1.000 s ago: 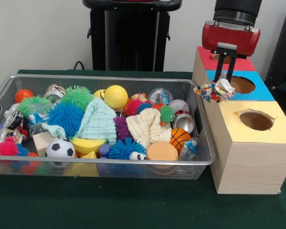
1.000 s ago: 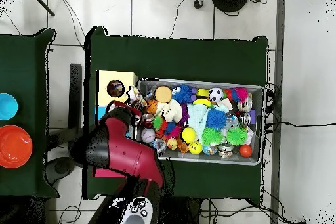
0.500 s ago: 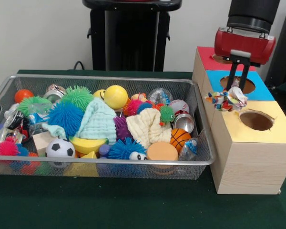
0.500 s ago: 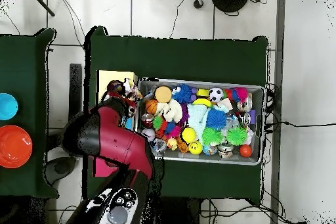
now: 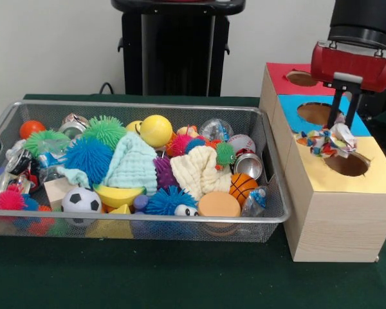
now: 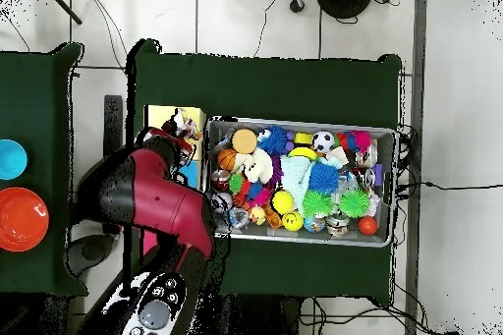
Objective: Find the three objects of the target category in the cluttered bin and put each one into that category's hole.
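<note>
— Checking containers: bin (image 5: 138,106) on green worktop (image 5: 180,277), crowded with spiky balls, soccer ball (image 5: 81,200), mint towel (image 5: 134,164), cream towel (image 5: 194,171), cans.

— Noted. Boxes?

— Yellow-topped box (image 5: 338,215) nearest, hole (image 5: 347,164) showing dark inside.

— Task item?

— Multicoloured dotted wad (image 5: 327,138), crumpled, clamped in claw (image 5: 343,129), hanging at hole's left edge, above yellow top.

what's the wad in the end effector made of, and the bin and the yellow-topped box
Wad: looks like thin crumpled paper or wrapper, white with coloured dots; sharp creases suggest this, but it could be plastic film. Bin: silver wire mesh with a thicker shiny metal rim. Box: pale wood, grain lines showing on its sides, with a matte yellow top.
</note>
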Action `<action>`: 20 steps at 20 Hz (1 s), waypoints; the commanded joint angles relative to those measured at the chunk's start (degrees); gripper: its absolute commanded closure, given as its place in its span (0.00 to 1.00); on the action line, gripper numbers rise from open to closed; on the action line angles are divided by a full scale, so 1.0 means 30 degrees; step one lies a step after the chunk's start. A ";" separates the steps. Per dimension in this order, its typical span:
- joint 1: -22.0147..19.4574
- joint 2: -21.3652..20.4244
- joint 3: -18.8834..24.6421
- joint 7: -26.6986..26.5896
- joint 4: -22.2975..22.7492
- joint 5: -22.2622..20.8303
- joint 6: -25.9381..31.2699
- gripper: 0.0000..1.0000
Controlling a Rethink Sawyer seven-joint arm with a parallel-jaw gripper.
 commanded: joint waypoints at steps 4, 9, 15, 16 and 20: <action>0.0789 0.2248 -0.0464 0.6088 -0.2431 0.1797 0.3002 1.00; 0.1702 0.3102 -0.1920 0.6593 -0.2987 0.2140 0.4035 1.00; 0.1726 0.3167 -0.1796 0.6582 -0.2893 0.1938 0.4148 1.00; 0.1694 0.3109 -0.1679 0.6560 -0.2749 0.1875 0.4008 1.00; 0.1415 0.2810 -0.1169 0.6334 -0.2243 0.1561 0.3470 1.00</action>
